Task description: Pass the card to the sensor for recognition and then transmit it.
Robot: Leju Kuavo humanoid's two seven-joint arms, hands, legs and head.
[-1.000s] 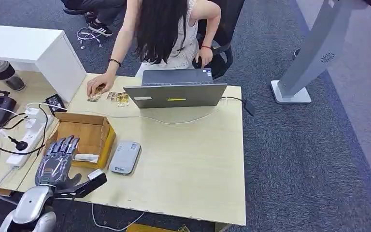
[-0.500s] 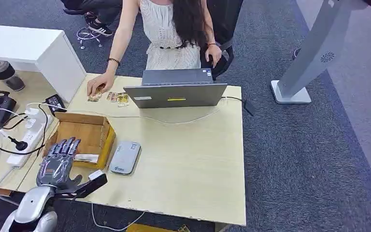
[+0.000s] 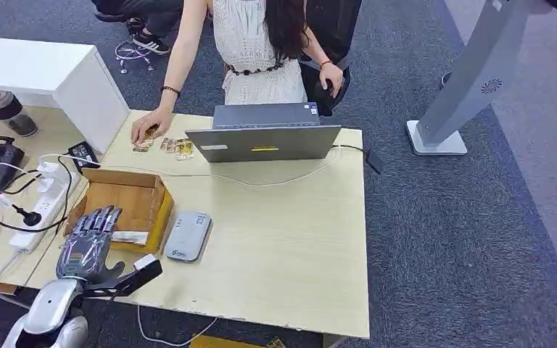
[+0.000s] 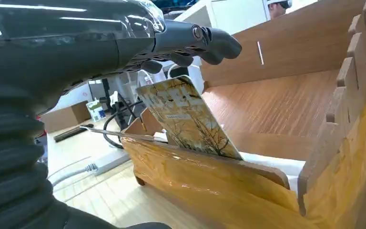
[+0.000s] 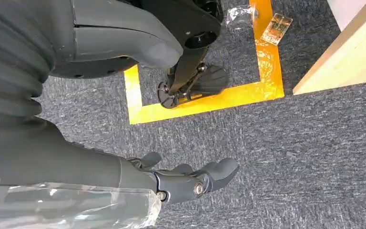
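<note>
A: Where was the card [image 4: 186,119]?

B: Standing tilted inside the cardboard box [image 3: 127,203], as the left wrist view showed; the head view hid it behind the left hand [image 3: 87,243].

A: Finger state?

B: Left fingers [image 4: 209,40] were extended above the card, apparently holding nothing. The right hand [image 5: 190,181] hung over carpet, open, empty. The sensor [image 3: 188,236] lay beside the box.

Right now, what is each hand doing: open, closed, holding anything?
Left hand: reaching into the cardboard box, fingers at the card; open, holding nothing.
Right hand: open, holding nothing, hanging over the carpet.
</note>
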